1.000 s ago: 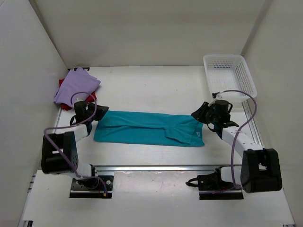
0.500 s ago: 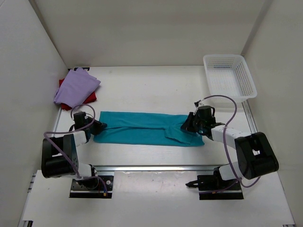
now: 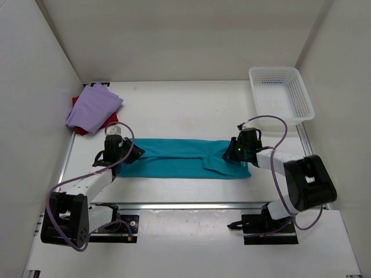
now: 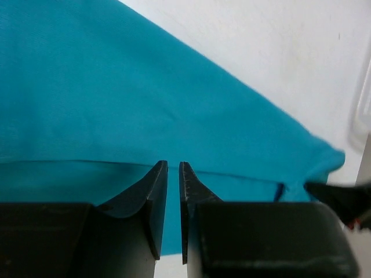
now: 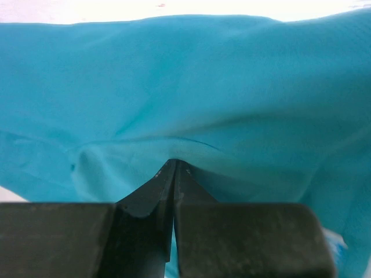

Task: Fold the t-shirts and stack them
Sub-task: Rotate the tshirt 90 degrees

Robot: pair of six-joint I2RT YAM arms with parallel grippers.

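The teal blue t-shirt lies folded in a long band across the table's middle. My left gripper is at its left end; in the left wrist view the jaws stand almost together with their tips at a hem of the teal cloth. My right gripper is at the shirt's right end; in the right wrist view it is shut, and the teal cloth is pinched and tented at its tips. The lavender purple t-shirt lies folded on the dark red t-shirt at the back left.
The white mesh basket stands at the back right. White walls close the table on the left, back and right. An aluminium rail runs across the table between the arm bases and the teal t-shirt.
My left gripper has swung from the shirt's left tip to the right over its left end, and the upper left corner has shifted inward. My right gripper came down onto the right end and stayed.
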